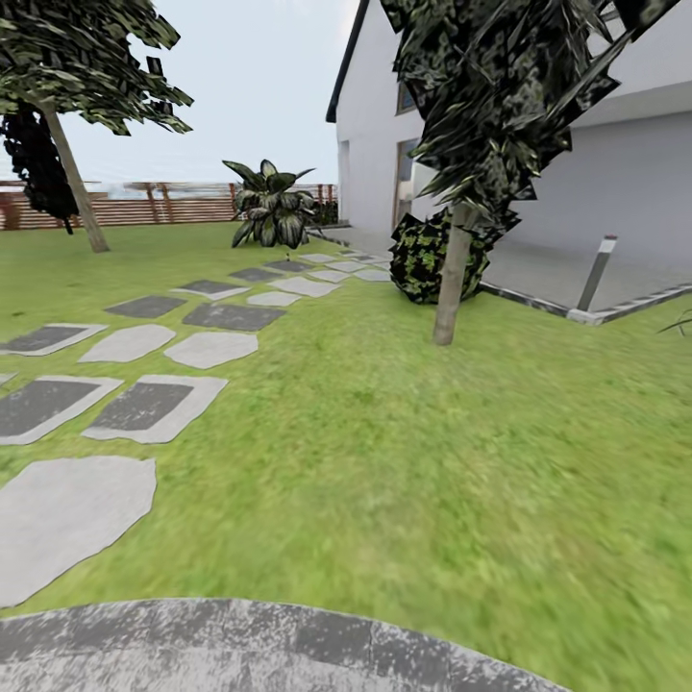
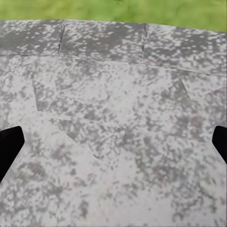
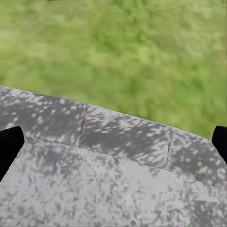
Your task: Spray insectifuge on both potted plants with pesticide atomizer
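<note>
I face the garden lawn [image 1: 432, 461] from the edge of the round grey mottled paved area [image 1: 240, 649]. The pesticide atomizer and both potted plants are out of view. My left gripper [image 2: 113, 146] hangs open above the paving [image 2: 113, 94], with its black fingertips [image 2: 9, 149] far apart and nothing between them. My right gripper [image 3: 113, 146] is open too, over the paving's rim [image 3: 94, 179] where it meets the grass [image 3: 123, 56]. Its fingertips [image 3: 9, 144] hold nothing.
Stepping stones [image 1: 154, 404] lead away on the left toward a big striped leafy plant [image 1: 271, 207] and a brown slatted fence [image 1: 144, 204]. A thin tree trunk [image 1: 450, 288] with a dark bush [image 1: 423, 258] stands ahead on the right. A lamp post [image 1: 596, 274] and the white house [image 1: 596, 173] lie beyond.
</note>
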